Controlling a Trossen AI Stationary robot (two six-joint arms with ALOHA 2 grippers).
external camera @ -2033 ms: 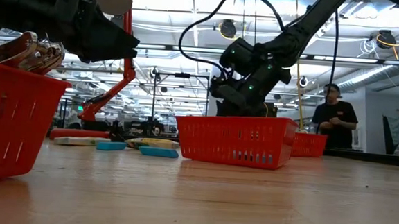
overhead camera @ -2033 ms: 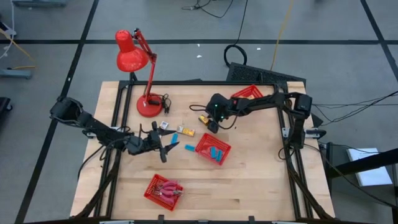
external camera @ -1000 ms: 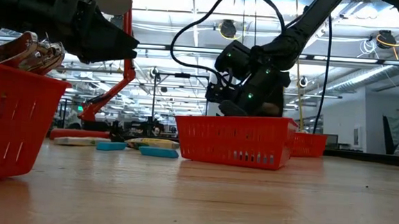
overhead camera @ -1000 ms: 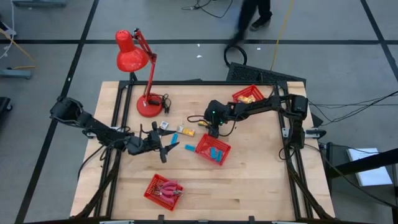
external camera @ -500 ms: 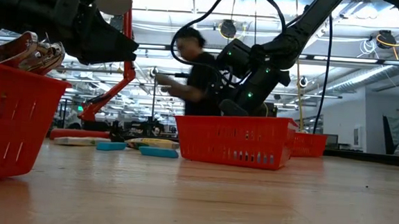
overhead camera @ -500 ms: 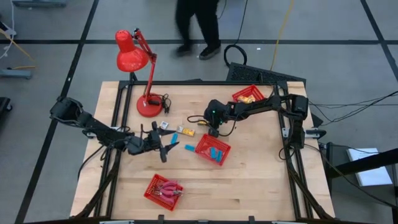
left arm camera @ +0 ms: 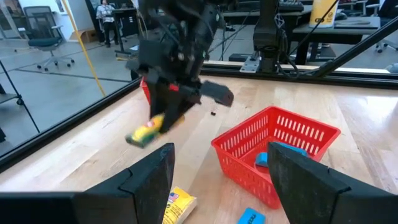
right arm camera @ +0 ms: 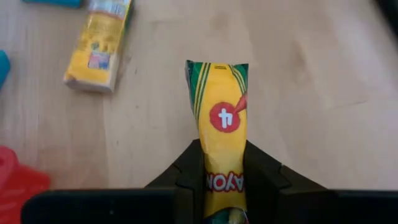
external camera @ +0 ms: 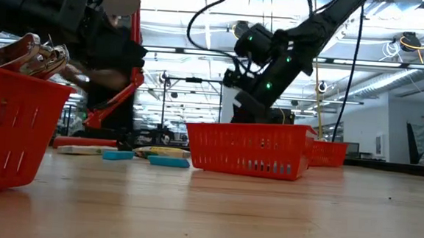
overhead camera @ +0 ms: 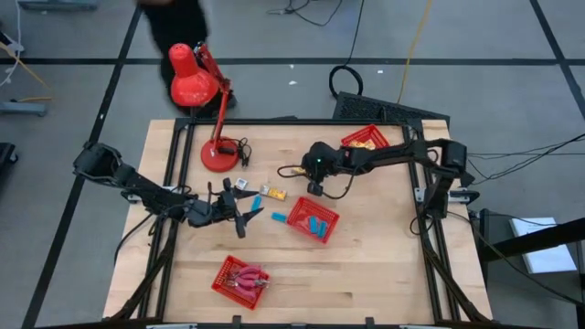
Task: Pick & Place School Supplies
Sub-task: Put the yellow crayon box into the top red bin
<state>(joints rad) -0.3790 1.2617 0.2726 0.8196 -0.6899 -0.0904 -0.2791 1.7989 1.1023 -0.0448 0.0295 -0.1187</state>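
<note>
The right tool (right arm camera: 222,177) is lifted above the wooden surface (overhead camera: 384,265), pinching a yellow crayon packet (right arm camera: 222,140) between its fingers; the packet's free end juts forward, clear of the wood; a second yellow packet (right arm camera: 99,42) lies flat on the surface nearby; the left tool (left arm camera: 221,177) hovers with its fingers spread apart, near the red basket (left arm camera: 277,146) holding blue blocks (left arm camera: 280,154); another blue block (left arm camera: 247,218) lies just beside that basket; a further red basket (overhead camera: 239,279) near the front edge holds pink-handled tools (overhead camera: 247,277)
</note>
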